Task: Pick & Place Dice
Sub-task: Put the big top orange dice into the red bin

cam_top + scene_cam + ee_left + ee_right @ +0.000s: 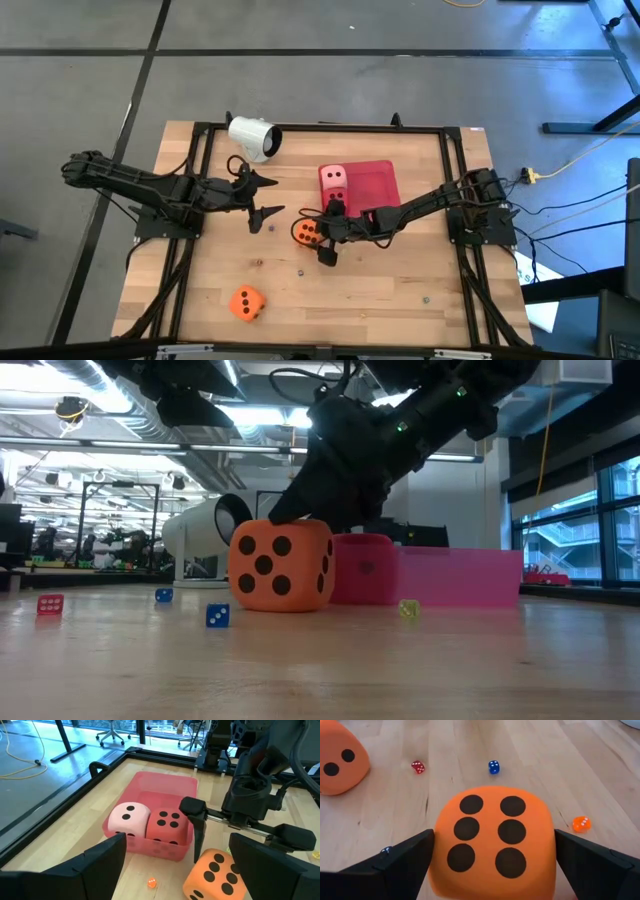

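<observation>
Right end effector point(318, 241) sits wide open, fingers astride an orange die point(492, 842) on the bench point(400, 290), just beside the red tray point(378, 183); nothing gripped yet. Pink die point(335, 177) & red die point(166, 823) already in tray; 2nd orange die point(246, 303) well apart. Grasp step: next, probably close, lift, carry to tray. Left end effector point(268, 196) open, idle.

Two orange dice point(307, 233) point(246, 303) with black pips, pale pink die point(333, 177), red die point(167, 824), red tray point(377, 185), white cylindrical object point(252, 136)
</observation>
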You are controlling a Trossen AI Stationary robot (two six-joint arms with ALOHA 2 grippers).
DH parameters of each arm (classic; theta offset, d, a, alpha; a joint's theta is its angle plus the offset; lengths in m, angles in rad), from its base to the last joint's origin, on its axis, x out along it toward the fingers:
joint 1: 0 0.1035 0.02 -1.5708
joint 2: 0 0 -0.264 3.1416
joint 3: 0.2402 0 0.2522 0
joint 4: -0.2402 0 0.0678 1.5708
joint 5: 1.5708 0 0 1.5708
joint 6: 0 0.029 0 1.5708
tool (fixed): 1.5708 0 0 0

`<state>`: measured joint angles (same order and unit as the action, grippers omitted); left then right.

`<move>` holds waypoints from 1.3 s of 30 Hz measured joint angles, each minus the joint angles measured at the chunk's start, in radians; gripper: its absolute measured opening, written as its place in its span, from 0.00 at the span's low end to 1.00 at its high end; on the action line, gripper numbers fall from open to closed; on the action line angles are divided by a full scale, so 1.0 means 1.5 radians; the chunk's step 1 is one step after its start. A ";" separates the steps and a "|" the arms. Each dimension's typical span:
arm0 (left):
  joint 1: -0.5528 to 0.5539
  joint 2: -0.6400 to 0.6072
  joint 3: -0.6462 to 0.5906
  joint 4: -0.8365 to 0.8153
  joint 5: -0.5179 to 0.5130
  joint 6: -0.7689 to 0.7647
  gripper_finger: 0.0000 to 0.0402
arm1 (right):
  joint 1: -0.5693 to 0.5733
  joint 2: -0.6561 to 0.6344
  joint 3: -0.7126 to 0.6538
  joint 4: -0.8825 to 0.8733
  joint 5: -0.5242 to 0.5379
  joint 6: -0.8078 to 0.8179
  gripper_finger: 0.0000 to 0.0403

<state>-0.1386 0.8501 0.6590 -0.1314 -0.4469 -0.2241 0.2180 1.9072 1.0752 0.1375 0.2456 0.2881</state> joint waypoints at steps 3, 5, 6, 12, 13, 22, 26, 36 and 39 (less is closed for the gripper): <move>0.000 0.000 0.000 0.000 0.000 0.000 0.86 | 0.000 0.000 0.000 0.000 -0.002 -0.021 0.98; 0.000 0.000 0.000 0.000 0.000 0.000 0.86 | 0.000 -0.002 -0.001 0.005 -0.004 -0.038 0.98; 0.000 0.000 0.000 0.000 0.000 0.000 0.86 | 0.000 -0.003 -0.001 0.006 -0.005 -0.047 0.98; 0.000 0.000 0.000 0.000 0.000 0.000 0.86 | -0.002 -0.003 -0.002 0.014 -0.031 -0.075 0.98; 0.000 0.000 0.000 0.000 0.000 0.000 0.86 | -0.003 -0.003 -0.002 0.012 -0.035 -0.074 0.98; 0.000 0.000 0.000 0.000 0.000 0.000 0.86 | -0.005 -0.003 -0.002 0.008 -0.035 -0.059 0.98; 0.000 0.000 0.000 0.000 0.000 0.000 0.86 | -0.005 -0.003 -0.002 0.008 -0.035 -0.061 0.98; 0.000 0.000 0.000 0.000 0.000 -0.001 0.86 | -0.009 -0.002 -0.004 0.030 -0.070 -0.045 0.98; 0.000 0.000 0.000 0.000 0.000 -0.001 0.86 | -0.009 -0.002 -0.004 0.031 -0.077 -0.042 0.98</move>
<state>-0.1387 0.8501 0.6590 -0.1314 -0.4469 -0.2249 0.2039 1.9038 1.0695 0.1833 0.1301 0.2253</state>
